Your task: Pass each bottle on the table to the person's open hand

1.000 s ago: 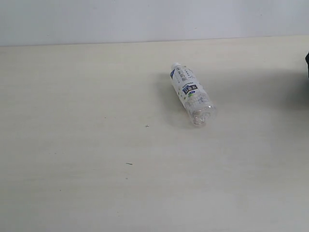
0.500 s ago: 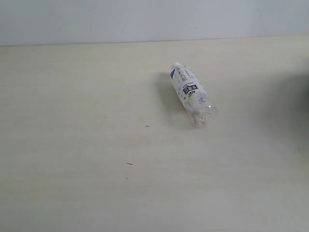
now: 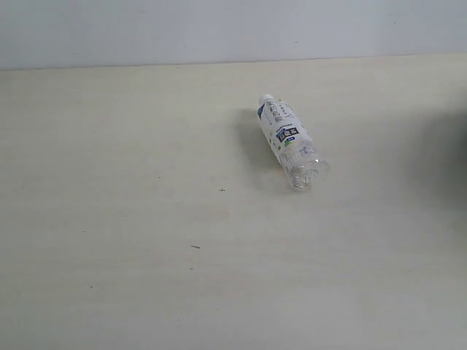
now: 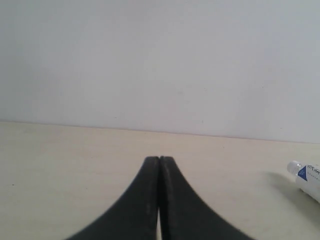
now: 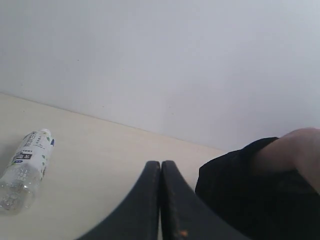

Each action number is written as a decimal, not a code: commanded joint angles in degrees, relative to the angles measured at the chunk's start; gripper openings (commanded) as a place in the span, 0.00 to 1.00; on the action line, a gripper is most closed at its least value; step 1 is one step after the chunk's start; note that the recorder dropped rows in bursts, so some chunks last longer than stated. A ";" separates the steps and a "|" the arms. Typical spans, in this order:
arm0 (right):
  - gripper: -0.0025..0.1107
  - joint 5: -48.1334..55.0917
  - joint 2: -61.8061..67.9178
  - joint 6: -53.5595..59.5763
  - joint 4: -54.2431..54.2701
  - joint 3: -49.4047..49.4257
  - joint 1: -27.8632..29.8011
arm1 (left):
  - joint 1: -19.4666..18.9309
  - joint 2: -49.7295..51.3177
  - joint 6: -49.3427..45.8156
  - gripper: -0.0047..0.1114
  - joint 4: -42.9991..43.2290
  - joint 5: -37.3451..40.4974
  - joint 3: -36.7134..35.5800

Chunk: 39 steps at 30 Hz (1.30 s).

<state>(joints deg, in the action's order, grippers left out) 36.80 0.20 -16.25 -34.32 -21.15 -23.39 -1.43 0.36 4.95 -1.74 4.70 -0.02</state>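
Observation:
One clear bottle point(image 3: 290, 141) with a blue and white label lies on its side on the table point(image 3: 146, 219), right of the middle, cap toward the far wall. The left wrist view catches just its capped end point(image 4: 306, 179); the right wrist view shows the whole bottle point(image 5: 25, 165). My left gripper point(image 4: 159, 160) is shut with nothing in it, low over the table and well apart from the bottle. My right gripper point(image 5: 161, 164) is shut and empty too. Beside it is a dark sleeve point(image 5: 250, 185) with bare skin point(image 5: 300, 150); no open palm shows. Neither gripper appears in the exterior view.
A pale wall point(image 3: 219, 29) runs along the far edge of the table. A few tiny dark specks point(image 3: 195, 247) lie on the tabletop. A soft shadow point(image 3: 445, 153) falls at the right edge.
A dark shape at the right edge of the exterior view has left the picture, leaving only a shadow. The bottle has barely shifted.

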 commanded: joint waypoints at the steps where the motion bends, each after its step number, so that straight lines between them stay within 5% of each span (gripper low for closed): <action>1: 0.02 -0.26 -0.20 -0.40 -0.79 0.17 0.06 | 0.21 -0.36 -0.34 0.04 -0.32 0.08 0.02; 35: 0.02 -6.76 -0.20 -12.41 3.75 9.80 0.06 | 0.21 -0.36 -0.34 0.04 -0.32 0.08 0.02; 39: 0.02 -11.86 -0.20 -12.29 -2.06 9.80 0.06 | 0.21 -0.36 -0.34 0.04 -0.18 0.08 0.02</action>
<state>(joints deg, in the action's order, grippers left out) 27.58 0.20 -28.30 -33.44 -11.60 -23.39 -1.43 0.36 4.95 -1.74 4.70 -0.02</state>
